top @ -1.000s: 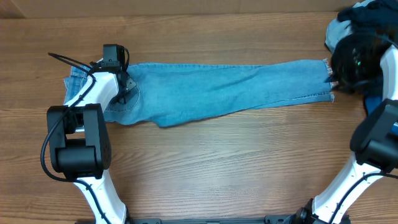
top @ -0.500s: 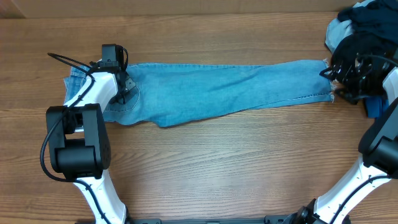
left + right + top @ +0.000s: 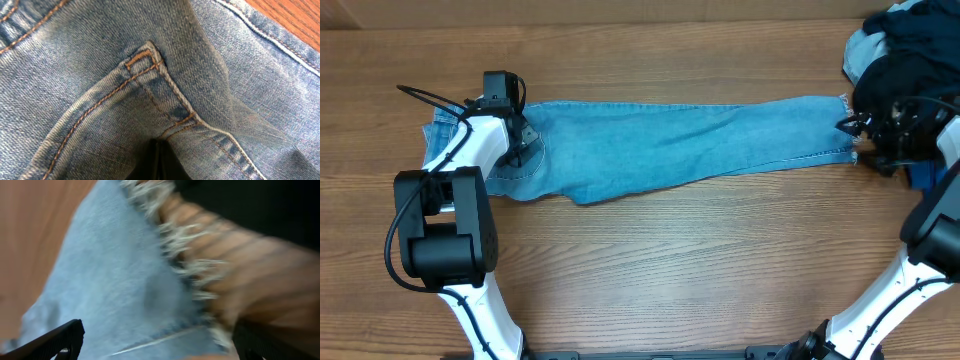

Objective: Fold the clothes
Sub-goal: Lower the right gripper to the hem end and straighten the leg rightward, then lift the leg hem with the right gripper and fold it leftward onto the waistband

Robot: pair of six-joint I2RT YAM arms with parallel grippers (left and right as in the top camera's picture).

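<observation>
A pair of light blue jeans (image 3: 670, 145) lies flat across the table, waist at the left, frayed leg hems at the right. My left gripper (image 3: 520, 140) is down on the waist end; in the left wrist view its fingers (image 3: 159, 165) are shut on denim next to a pocket seam (image 3: 150, 75). My right gripper (image 3: 868, 140) hovers at the frayed hem; in the right wrist view its fingers (image 3: 160, 340) are spread wide, open and empty, over the hem (image 3: 185, 255). That view is blurred.
A heap of dark and light blue clothes (image 3: 905, 40) sits at the back right corner, just behind the right gripper. Bare wooden table (image 3: 700, 260) lies in front of the jeans.
My right gripper has shifted slightly around the leg hem and turned. The left arm and the jeans have not moved.
</observation>
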